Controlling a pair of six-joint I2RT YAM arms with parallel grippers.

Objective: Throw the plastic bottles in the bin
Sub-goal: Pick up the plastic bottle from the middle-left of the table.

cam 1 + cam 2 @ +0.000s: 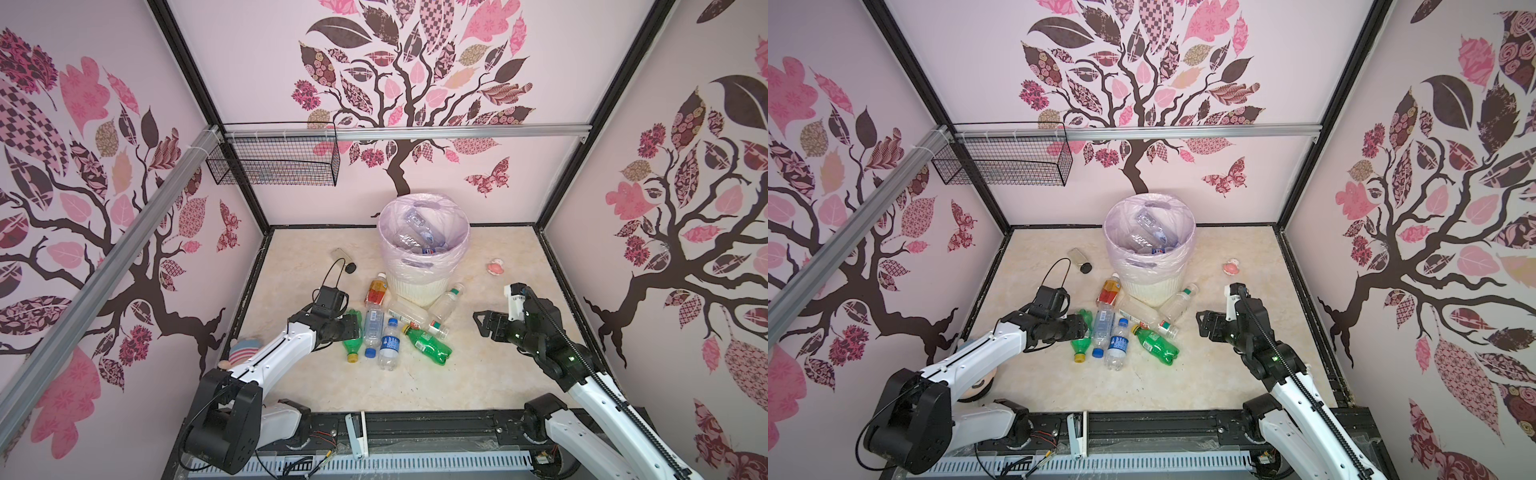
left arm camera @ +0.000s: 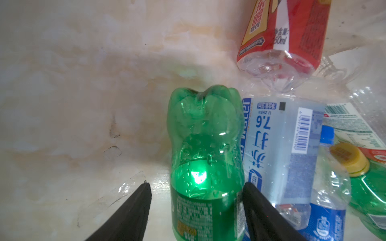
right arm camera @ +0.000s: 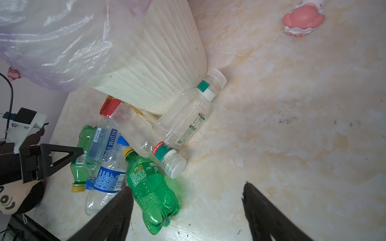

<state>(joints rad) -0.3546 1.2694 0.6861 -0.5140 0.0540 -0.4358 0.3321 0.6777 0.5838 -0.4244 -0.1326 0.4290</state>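
Note:
Several plastic bottles lie in a pile on the marble floor in front of the bin [image 1: 419, 286] [image 1: 1152, 289]. A green bottle with a yellow cap [image 1: 352, 343] [image 2: 204, 133] lies on its side between the jaws of my left gripper [image 2: 196, 184] [image 1: 353, 326]. One finger touches its label, the other stands a little apart from it, so the gripper is open. My right gripper [image 3: 187, 185] [image 1: 482, 322] is open and empty above bare floor, right of a second green bottle [image 3: 150, 187] [image 1: 428, 345]. More bottles [image 1: 419, 237] lie inside the bin.
An orange-red bottle [image 1: 377, 291], blue-labelled clear ones [image 1: 388, 343] and two clear ones [image 1: 445, 305] crowd the pile. A brownish jar [image 1: 345, 257] lies left of the bin, a pink toy [image 1: 494, 267] right of it. A wire basket [image 1: 274, 162] hangs on the back rail.

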